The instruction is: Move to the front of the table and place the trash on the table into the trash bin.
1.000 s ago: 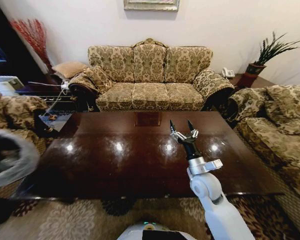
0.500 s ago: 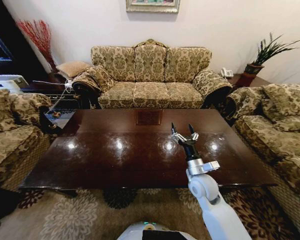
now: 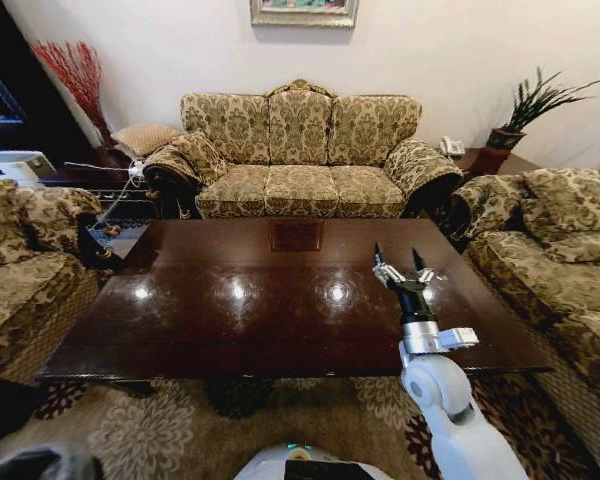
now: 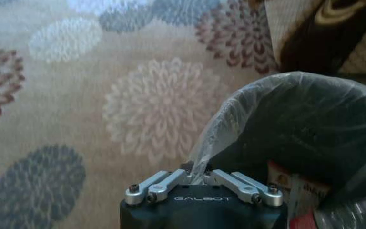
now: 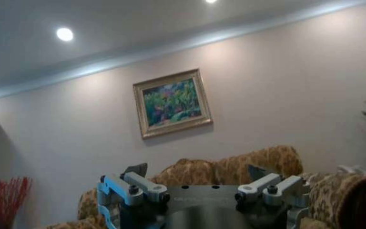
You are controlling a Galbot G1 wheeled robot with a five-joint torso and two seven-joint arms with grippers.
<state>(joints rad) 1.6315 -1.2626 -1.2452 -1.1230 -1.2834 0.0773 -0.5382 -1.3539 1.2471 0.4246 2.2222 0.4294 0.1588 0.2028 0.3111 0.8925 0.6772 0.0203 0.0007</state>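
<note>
A sitting room with patterned sofas on three sides surrounds the table (image 3: 280, 300), a long dark glossy top whose long axis runs left to right across the robot's front, with a small square inlay (image 3: 296, 236) near its far edge. Judged from the head view, the tabletop carries no scraps or bottle; only ceiling-light reflections lie on it.

The right gripper (image 3: 403, 268) is raised above the right half of the table, on the near side of the inlay, fingers spread apart and pointing away from the robot, nothing between them. In the right wrist view the same gripper (image 5: 199, 174) looks up at the wall and a framed picture (image 5: 173, 102) above the sofa.

The trash bin (image 4: 297, 138) is being lowered toward the floral carpet (image 4: 75, 95), held by its rim in the left gripper (image 4: 199, 179). The bag-lined rim is gripped between its tips, which look drawn close together at the bag's edge. Inside the bin, a red-labelled wrapper or bottle (image 4: 294, 191) is visible, so the trash seems already in. The left arm is plainly the nearer one to the bin; the right one is well apart from it, over the table.
</note>
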